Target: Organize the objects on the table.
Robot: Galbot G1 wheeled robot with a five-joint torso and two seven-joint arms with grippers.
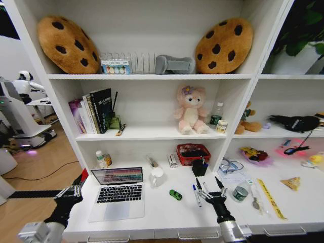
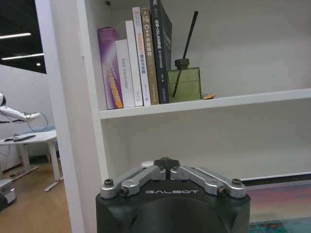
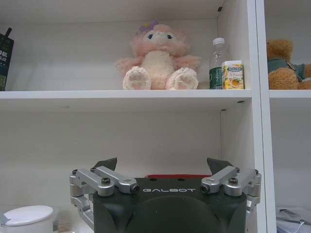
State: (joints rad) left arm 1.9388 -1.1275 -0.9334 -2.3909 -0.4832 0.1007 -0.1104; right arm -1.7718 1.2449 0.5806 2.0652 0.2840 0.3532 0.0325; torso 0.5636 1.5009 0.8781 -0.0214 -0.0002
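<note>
Head view: my right gripper (image 1: 209,188) hovers spread beside the two marker pens (image 1: 196,195); laptop (image 1: 119,191) sits open on the table (image 1: 162,215), left gripper (image 1: 77,187) alongside. Left wrist view: its fingertips (image 2: 166,163) are pressed together. Right wrist view: jaws stand wide apart.

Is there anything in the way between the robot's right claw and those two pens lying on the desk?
Nothing visible blocks it. The right end effector, fingers spread open, hovers beside the two marker pens, with bare white table between them. The green-lidded jar sits off on its other side.
</note>
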